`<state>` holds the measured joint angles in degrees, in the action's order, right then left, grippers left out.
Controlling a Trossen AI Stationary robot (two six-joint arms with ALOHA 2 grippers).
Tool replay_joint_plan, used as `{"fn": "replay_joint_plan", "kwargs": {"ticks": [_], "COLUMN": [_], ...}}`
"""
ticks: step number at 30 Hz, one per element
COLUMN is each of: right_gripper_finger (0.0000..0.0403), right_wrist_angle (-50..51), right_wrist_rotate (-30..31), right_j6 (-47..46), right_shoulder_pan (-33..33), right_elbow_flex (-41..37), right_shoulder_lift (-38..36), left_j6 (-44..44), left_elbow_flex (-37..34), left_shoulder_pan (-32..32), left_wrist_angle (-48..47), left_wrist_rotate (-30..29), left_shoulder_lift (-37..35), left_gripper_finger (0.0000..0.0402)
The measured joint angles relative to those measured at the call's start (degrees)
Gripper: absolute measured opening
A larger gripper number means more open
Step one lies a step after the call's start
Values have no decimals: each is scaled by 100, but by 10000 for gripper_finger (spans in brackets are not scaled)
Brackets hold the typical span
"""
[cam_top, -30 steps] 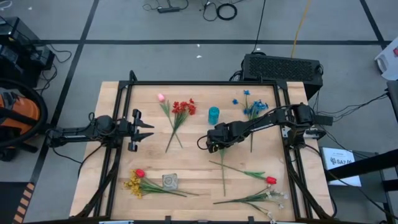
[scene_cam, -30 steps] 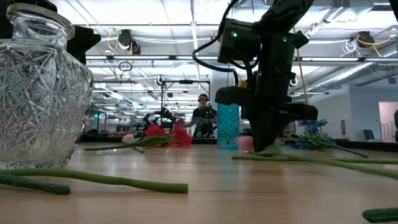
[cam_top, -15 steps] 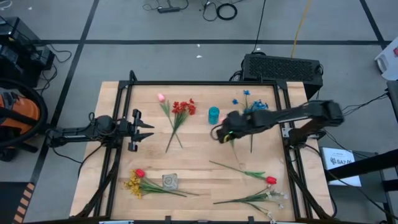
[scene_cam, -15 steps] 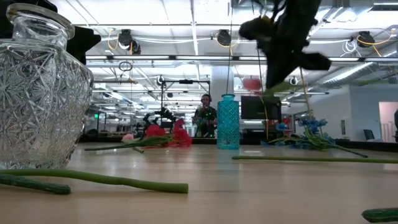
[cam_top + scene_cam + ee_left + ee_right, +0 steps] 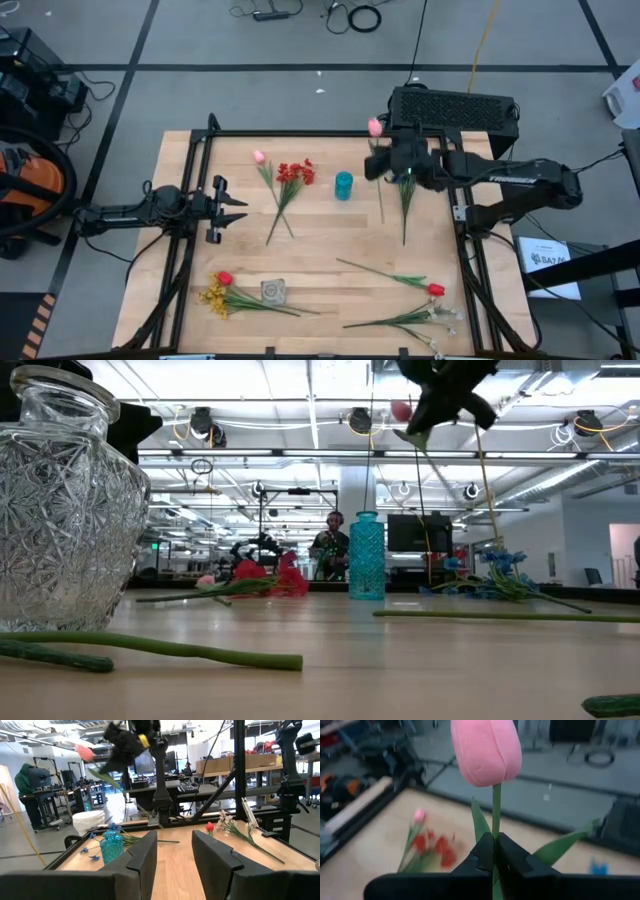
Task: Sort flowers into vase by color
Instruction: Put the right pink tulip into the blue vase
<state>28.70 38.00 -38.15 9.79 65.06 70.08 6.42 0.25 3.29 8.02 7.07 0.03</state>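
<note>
My right gripper (image 5: 381, 163) is high over the table's far edge, shut on a pink tulip (image 5: 486, 750) whose bloom (image 5: 375, 127) stands above the fingers. A small blue vase (image 5: 343, 185) stands just to its left. Blue sprays (image 5: 405, 176) lie below the gripper. A second pink tulip (image 5: 259, 157) and a red cluster (image 5: 295, 172) lie at the far left. A clear glass vase (image 5: 273, 291) stands near the front, beside a red tulip (image 5: 224, 278) and a yellow bunch (image 5: 213, 298). My left gripper (image 5: 236, 208) waits open at the left. My right gripper pinches the tulip's green stem (image 5: 495, 827) between its two fingers, just below the bloom and among the leaves. The fingers come from the table's right, slanting slightly down, and lie across the stem. The tulip is lifted clear, with its long stem (image 5: 380, 200) trailing below the fingers.
Another red tulip (image 5: 435, 290) and small white blooms (image 5: 440, 316) lie on their stems at the front right. A black frame (image 5: 330, 133) runs round the table. A black box (image 5: 455, 108) sits behind the far edge. The table's middle is bare wood.
My right gripper has risen from the middle of the table and swung toward the far edge, tipping from pointing down to a downward slant. The pink tulip has come with it: its stem has left the wood and the bloom now stands above the fingers.
</note>
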Motion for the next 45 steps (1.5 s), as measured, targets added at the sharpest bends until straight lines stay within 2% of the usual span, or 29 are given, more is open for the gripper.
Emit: {"fn": "replay_joint_plan", "kwargs": {"ticks": [3, 11, 16, 20, 23, 32, 40, 45], "right_gripper_finger": [0, 0, 0, 0, 0, 0, 0, 0], "right_wrist_angle": [-618, -2238, -3813, -4784, -4917, -5567, -5502, -5190], "right_wrist_rotate": [-604, -3011, -4386, -5270, -5469, -5489, -6202, -6258], "right_j6": [785, 2014, 2233, 1930, 1878, 2002, 2495, 2973], "right_shoulder_pan": [598, 1980, 2412, 2520, 2522, 2445, 2423, 2326], "right_elbow_flex": [-2, -2, -257, -534, -732, -1032, -1032, -1032], "right_shoulder_lift": [34, 31, 106, 269, 318, 294, 300, 302], "left_j6": [0, 0, 0, 0, 0, 0, 0, 0], "left_elbow_flex": [1, 0, 2, 0, 0, 1, 1, 2], "left_shoulder_pan": [0, 0, 0, 0, 0, 0, 0, 0], "left_wrist_angle": [1, 1, 0, 1, 1, 1, 1, 1], "left_wrist_rotate": [0, 0, 0, 0, 0, -2, 0, 0], "left_shoulder_lift": [0, 0, 0, 0, 0, 0, 0, 0], "left_gripper_finger": [132, 132, 132, 132, 132, 132, 132, 132]}}
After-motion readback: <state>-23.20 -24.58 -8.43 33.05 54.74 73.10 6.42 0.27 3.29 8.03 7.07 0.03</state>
